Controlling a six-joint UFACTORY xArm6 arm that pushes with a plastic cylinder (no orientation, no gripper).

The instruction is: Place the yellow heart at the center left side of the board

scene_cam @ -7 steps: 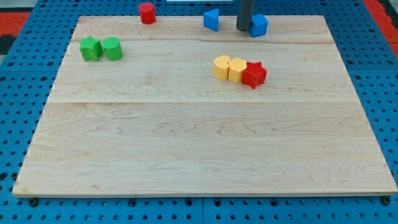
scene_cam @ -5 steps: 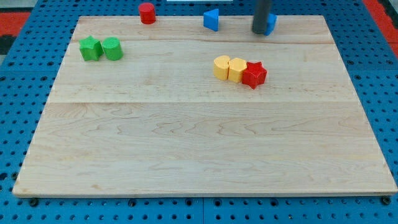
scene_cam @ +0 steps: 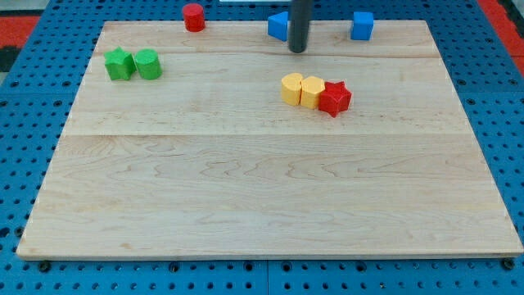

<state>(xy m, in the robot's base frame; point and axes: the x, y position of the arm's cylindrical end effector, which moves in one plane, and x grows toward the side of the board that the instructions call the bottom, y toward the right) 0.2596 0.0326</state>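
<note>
Two yellow blocks sit side by side right of the board's middle, in its upper half. The left one, with a notch on top, looks like the yellow heart (scene_cam: 313,90). The right one is a yellow pentagon-like block (scene_cam: 291,88). A red star (scene_cam: 335,98) touches the pentagon-like block's right side. My tip (scene_cam: 298,51) is above the yellow pair, apart from them, just right of and below the blue triangle (scene_cam: 278,25), which the rod partly hides.
A blue cube (scene_cam: 363,25) sits at the top edge, right of the rod. A red cylinder (scene_cam: 193,16) stands at the top edge, left of the middle. A green star (scene_cam: 119,63) and a green cylinder (scene_cam: 148,63) touch at the upper left. The wooden board (scene_cam: 246,205) lies on a blue pegboard.
My tip has moved left, from the blue cube to beside the blue triangle, and slightly down. The blue cube has shifted a little to the right and up. The other blocks have not moved.
</note>
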